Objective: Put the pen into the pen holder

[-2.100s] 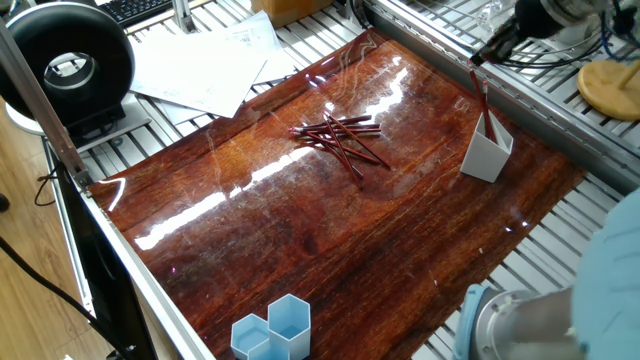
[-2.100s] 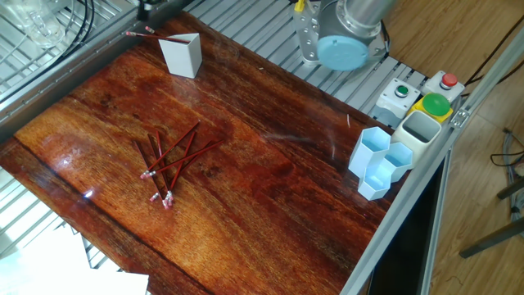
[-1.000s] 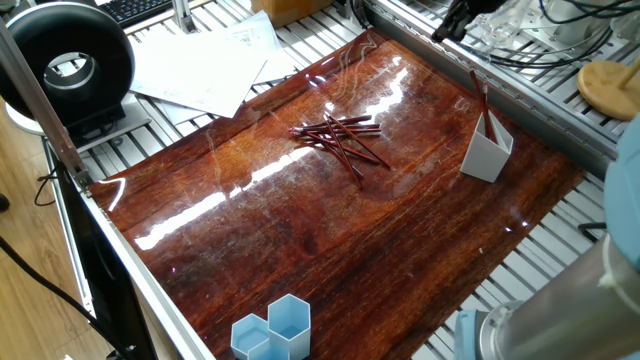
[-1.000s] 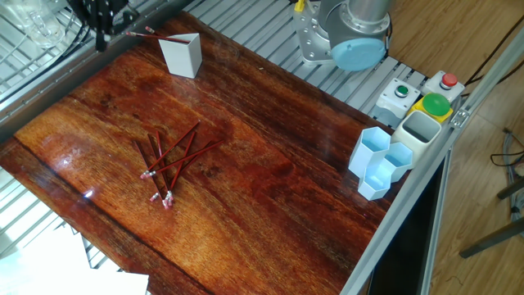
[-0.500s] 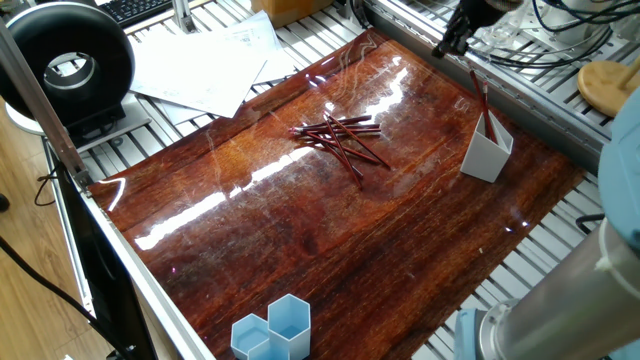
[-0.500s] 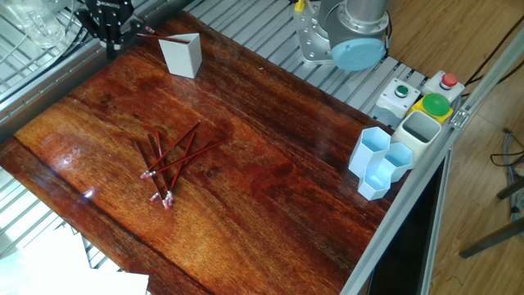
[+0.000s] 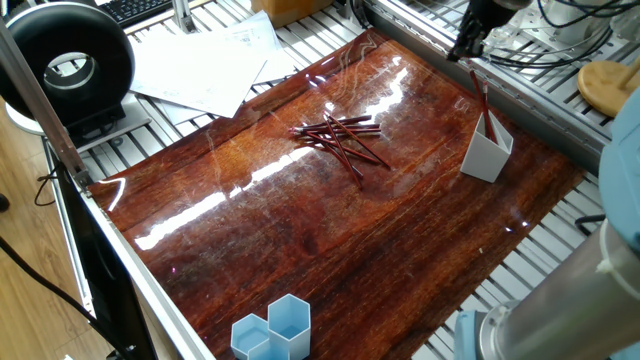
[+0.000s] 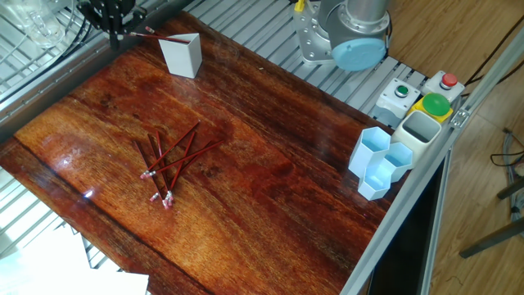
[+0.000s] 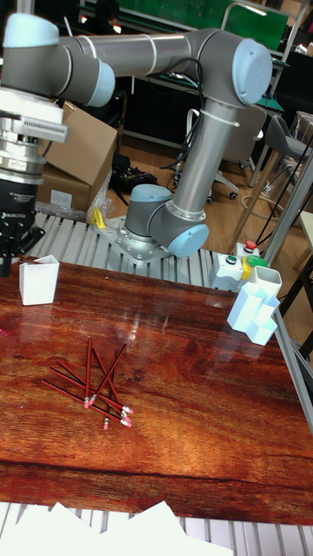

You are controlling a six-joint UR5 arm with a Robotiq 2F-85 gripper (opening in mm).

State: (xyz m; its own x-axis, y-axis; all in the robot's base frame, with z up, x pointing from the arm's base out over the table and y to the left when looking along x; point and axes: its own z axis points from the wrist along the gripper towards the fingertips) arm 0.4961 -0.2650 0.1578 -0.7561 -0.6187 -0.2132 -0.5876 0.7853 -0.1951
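Several thin red pens (image 7: 340, 135) lie crossed in a pile mid-table, also seen as the pile (image 8: 168, 162) and the pile (image 9: 96, 389). The white angular pen holder (image 7: 487, 152) stands near the table's far edge, with red pens (image 7: 482, 100) leaning out of its rim. From the other side the pen holder (image 8: 182, 54) has a pen (image 8: 160, 37) sticking out sideways. My gripper (image 7: 463, 50) hovers beside the holder, near the leaning pen's upper end. The gripper (image 8: 116, 31) holds nothing. In the tall view the gripper (image 9: 17, 250) is nearly closed just above and left of the holder (image 9: 39, 280).
Light blue hexagonal cups (image 8: 378, 162) and a button box (image 8: 422, 102) sit at one table end, with the arm's base (image 9: 152, 228) nearby. White papers (image 7: 205, 65) and a black round device (image 7: 68, 68) lie beyond the opposite side. Metal rails border the wooden board (image 7: 300, 230).
The gripper has shifted down and slightly away from the pen holder, ending close to the top of the pen leaning out of it. The pens in the pile and the holder have not moved.
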